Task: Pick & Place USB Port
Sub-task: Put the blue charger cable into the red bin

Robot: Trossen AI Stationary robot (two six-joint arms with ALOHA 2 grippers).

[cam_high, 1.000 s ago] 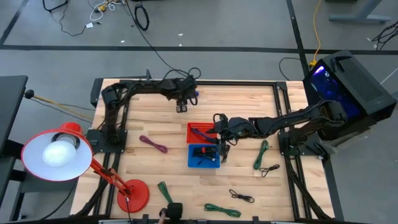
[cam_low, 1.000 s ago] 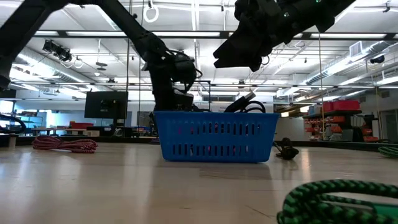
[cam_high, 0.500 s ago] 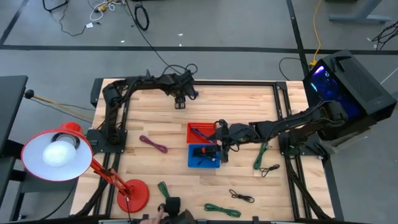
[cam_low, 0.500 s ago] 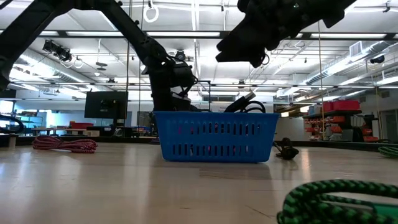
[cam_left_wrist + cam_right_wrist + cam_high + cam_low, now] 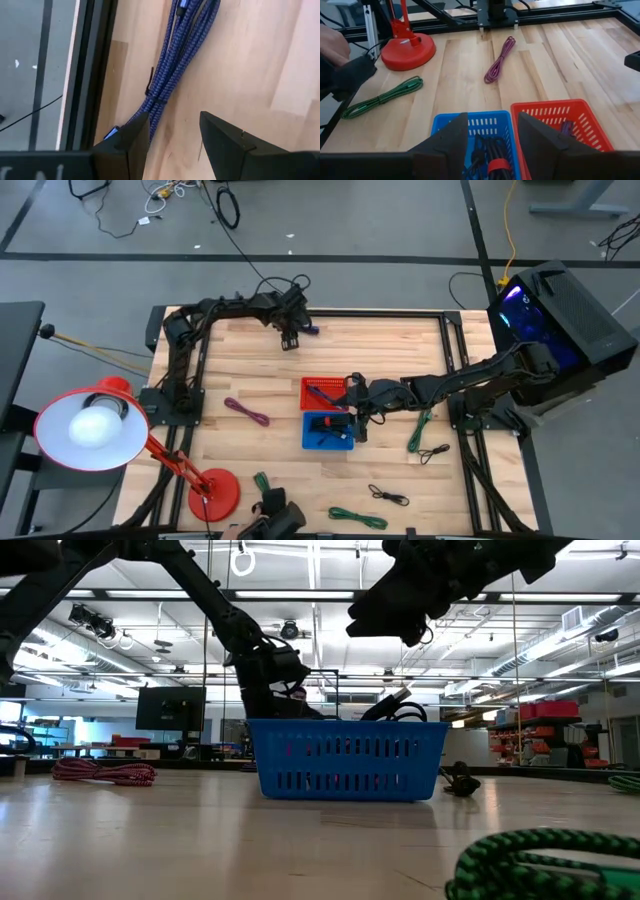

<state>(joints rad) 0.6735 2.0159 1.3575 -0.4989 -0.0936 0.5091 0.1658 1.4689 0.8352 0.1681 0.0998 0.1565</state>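
The blue braided cable (image 5: 167, 75) runs off the left wrist picture's edge, one end hidden behind the left claw (image 5: 174, 131). In the low view, the blue basket (image 5: 345, 758) hides the red basket. A person's hand (image 5: 332, 45) is cut off at the frame's side.

Warehouse-like lab: ceiling strip lights (image 5: 150, 595), storage racks (image 5: 535, 735), monitor (image 5: 170, 708).

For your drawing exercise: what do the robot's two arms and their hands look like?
Both arms are dark, jointed links with black cables looped along them. The left hand and right hand each end in two dark, flat, wedge-shaped fingers. No coloured markings show on them.
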